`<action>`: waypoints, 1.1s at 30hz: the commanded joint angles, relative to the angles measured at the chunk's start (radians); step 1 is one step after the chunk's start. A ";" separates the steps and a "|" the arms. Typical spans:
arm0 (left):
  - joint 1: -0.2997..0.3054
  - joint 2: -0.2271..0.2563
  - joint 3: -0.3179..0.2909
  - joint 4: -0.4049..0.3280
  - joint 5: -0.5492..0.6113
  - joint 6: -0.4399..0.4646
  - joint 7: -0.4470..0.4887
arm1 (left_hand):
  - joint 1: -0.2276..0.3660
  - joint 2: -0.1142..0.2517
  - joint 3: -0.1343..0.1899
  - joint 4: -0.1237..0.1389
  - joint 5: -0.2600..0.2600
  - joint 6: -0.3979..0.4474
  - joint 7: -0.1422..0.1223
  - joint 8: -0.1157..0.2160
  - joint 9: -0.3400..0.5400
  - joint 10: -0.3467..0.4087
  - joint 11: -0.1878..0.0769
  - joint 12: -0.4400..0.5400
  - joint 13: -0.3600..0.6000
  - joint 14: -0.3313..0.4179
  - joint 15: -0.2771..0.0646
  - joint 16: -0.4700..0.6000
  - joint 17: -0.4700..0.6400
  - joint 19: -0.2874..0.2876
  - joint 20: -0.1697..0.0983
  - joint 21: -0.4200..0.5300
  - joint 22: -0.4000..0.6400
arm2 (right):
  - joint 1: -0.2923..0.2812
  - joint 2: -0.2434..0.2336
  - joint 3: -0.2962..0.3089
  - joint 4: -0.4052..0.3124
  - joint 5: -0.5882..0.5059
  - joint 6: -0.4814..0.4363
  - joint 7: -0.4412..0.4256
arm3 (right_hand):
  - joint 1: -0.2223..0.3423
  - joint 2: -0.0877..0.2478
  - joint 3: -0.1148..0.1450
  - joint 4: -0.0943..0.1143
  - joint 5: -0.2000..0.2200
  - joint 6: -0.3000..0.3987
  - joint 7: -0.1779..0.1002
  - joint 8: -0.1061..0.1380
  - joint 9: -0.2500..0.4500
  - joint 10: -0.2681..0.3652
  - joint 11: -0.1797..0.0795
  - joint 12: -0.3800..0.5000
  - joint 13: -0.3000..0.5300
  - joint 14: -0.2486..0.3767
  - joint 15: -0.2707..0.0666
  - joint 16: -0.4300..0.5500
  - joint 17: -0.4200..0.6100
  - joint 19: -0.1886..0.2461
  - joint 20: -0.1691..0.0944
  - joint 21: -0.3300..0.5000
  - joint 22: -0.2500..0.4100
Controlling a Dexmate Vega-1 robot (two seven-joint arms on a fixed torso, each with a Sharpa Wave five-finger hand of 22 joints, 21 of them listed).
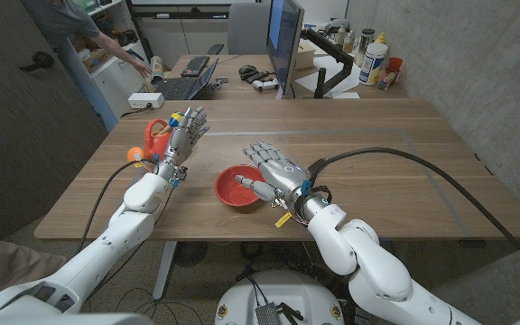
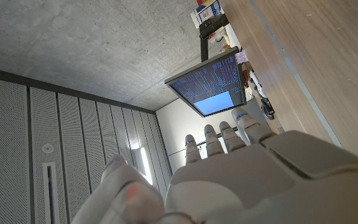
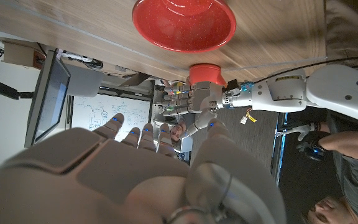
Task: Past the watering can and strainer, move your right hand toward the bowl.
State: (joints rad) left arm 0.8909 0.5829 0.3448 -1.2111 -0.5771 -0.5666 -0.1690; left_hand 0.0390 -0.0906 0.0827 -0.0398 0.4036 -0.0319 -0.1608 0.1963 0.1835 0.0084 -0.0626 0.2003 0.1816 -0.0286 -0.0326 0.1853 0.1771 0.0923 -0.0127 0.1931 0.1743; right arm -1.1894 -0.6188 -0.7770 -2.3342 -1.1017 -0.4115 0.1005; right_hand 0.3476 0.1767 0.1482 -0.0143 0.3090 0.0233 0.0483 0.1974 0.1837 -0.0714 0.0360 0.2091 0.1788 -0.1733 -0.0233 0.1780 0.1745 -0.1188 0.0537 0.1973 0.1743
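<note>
The red bowl (image 1: pixel 238 187) stands near the table's front middle, and in the right wrist view the bowl (image 3: pixel 184 23) lies just beyond my fingers. My right hand (image 1: pixel 276 173) is at the bowl's right rim, fingers spread, thumb reaching over the rim, holding nothing. The same hand (image 3: pixel 135 168) shows its palm in its own wrist view. The red-orange watering can (image 1: pixel 158 135) stands at the left, with a small orange strainer (image 1: pixel 135 155) in front of it. My left hand (image 1: pixel 184 135) stands beside the can with fingers apart and empty; the hand (image 2: pixel 229 168) points at a monitor.
A thick black cable (image 1: pixel 404 158) runs over the table's right half to my right arm. Behind the table are a laptop (image 1: pixel 183 86), a monitor (image 1: pixel 284 41) and bottles (image 1: pixel 377 59). A person (image 1: pixel 88 32) leans in at the back left.
</note>
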 commanded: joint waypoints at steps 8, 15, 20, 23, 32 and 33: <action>-0.011 0.002 0.003 0.056 -0.005 -0.049 -0.049 | 0.009 -0.005 -0.005 0.002 0.008 0.005 -0.001 0.004 0.003 0.006 0.002 0.004 0.003 -0.006 -0.046 0.001 0.002 -0.001 -0.006 0.003 0.004 | 0.006 0.046 -0.052 0.051 -0.063 -0.016 -0.010 | -0.012 0.001 0.004 0.009 -0.007 -0.009 -0.001 -0.004 0.002 -0.005 0.006 0.002 0.005 -0.043 -0.004 0.006 0.005 0.000 0.000 0.000 0.005; -0.024 -0.016 0.012 0.065 0.003 -0.059 -0.044 | 0.010 -0.005 -0.006 0.002 0.009 0.005 -0.001 0.004 0.003 0.006 0.004 0.004 0.003 -0.005 -0.046 0.001 0.002 0.000 -0.007 0.003 0.004 | -0.009 0.028 -0.040 0.046 -0.063 -0.015 -0.032 | -0.015 0.001 0.006 0.011 -0.009 -0.008 -0.003 -0.004 0.002 -0.005 0.006 0.002 0.005 -0.041 -0.003 0.006 0.005 0.002 -0.002 0.001 0.005; -0.029 -0.023 0.020 0.073 0.007 -0.065 -0.049 | 0.010 -0.005 -0.007 0.002 0.009 0.006 -0.001 0.004 0.003 0.006 0.002 0.003 0.003 -0.006 -0.045 0.001 0.002 0.000 -0.006 0.003 0.004 | -0.011 0.026 -0.040 0.051 -0.059 -0.012 -0.030 | -0.016 0.002 0.007 0.012 -0.010 -0.008 -0.002 -0.004 0.002 -0.006 0.006 0.002 0.004 -0.041 -0.001 0.006 0.004 0.002 -0.002 0.000 0.005; -0.028 -0.026 0.019 0.077 0.007 -0.068 -0.045 | 0.011 -0.005 -0.008 0.002 0.009 0.005 -0.001 0.004 0.003 0.005 0.001 0.003 0.003 -0.006 -0.046 0.001 0.002 0.001 -0.007 0.004 0.004 | -0.008 0.027 -0.040 0.057 -0.048 -0.002 -0.037 | -0.016 0.002 0.008 0.013 -0.011 -0.008 -0.003 -0.004 0.002 -0.007 0.006 0.001 0.004 -0.041 -0.001 0.006 0.004 0.001 -0.001 0.000 0.005; -0.027 -0.026 0.019 0.090 0.006 -0.078 -0.048 | 0.011 -0.005 -0.010 0.002 0.010 0.006 -0.001 0.003 0.003 0.007 0.001 0.003 0.003 -0.006 -0.045 0.001 0.002 0.001 -0.007 0.003 0.004 | -0.011 0.032 -0.053 0.067 -0.042 0.004 -0.051 | -0.018 0.002 0.011 0.015 -0.014 -0.009 -0.003 -0.005 0.002 -0.009 0.007 0.001 0.004 -0.043 0.002 0.005 0.004 0.001 -0.002 0.000 0.005; -0.028 -0.027 0.019 0.092 0.005 -0.079 -0.050 | 0.011 -0.005 -0.010 0.002 0.010 0.006 -0.001 0.003 0.003 0.007 0.002 0.003 0.003 -0.005 -0.046 0.002 0.002 0.001 -0.007 0.003 0.004 | -0.011 0.034 -0.054 0.068 -0.041 0.003 -0.050 | -0.017 0.004 0.013 0.015 -0.014 -0.004 -0.008 -0.003 0.001 -0.007 0.005 0.001 0.004 -0.045 0.000 0.004 0.004 -0.001 -0.004 -0.001 0.005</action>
State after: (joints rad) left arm 0.8659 0.5626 0.3608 -1.1353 -0.5726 -0.6330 -0.2148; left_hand 0.0389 -0.0905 0.0750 -0.0391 0.4074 -0.0321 -0.1609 0.1963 0.1835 0.0137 -0.0573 0.2003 0.1816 -0.0285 -0.0325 0.1853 0.1772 0.0922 -0.0124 0.1931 0.1743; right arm -1.1955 -0.5894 -0.8196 -2.2793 -1.1522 -0.4168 0.0677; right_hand 0.3359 0.1806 0.1562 -0.0065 0.2956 0.0160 0.0409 0.1974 0.1836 -0.0770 0.0416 0.2091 0.1788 -0.1733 -0.0234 0.1780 0.1744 -0.1188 0.0537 0.1972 0.1743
